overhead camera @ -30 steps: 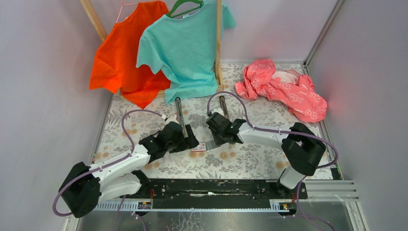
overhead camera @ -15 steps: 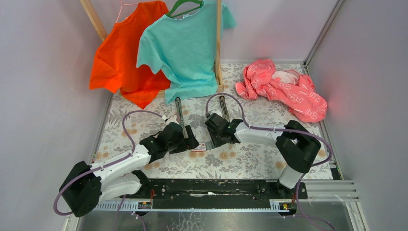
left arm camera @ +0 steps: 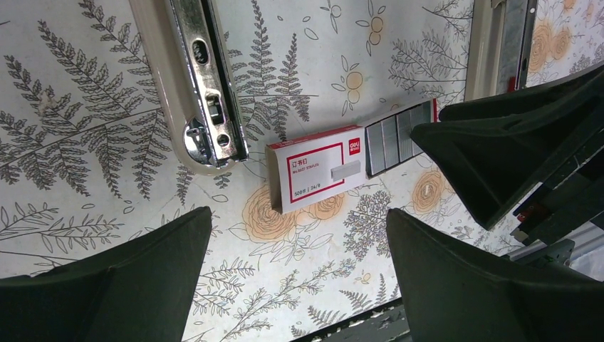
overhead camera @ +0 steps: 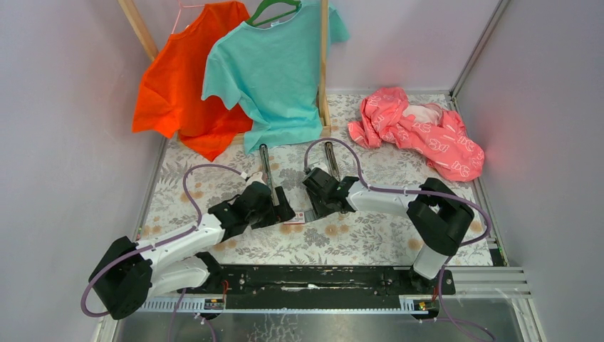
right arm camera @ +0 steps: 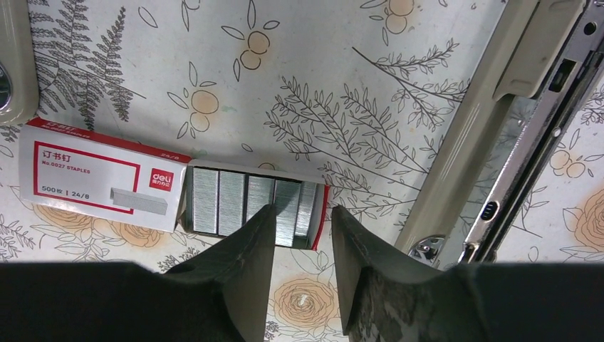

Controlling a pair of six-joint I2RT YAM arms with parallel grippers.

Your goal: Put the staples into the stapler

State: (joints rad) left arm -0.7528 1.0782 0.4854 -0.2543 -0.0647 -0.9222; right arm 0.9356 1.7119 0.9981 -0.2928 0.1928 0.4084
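left gripper (left arm camera: 298, 235): spread wide, empty, over staples (left arm camera: 324, 171) | right gripper (right arm camera: 303, 214): narrowly parted at exposed strips (nothing visibly gripped)

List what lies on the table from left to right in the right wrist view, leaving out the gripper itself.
Red-and-white staple box sleeve → grey staple strips, slid out of the sleeve → opened stapler, lying diagonally at the right.
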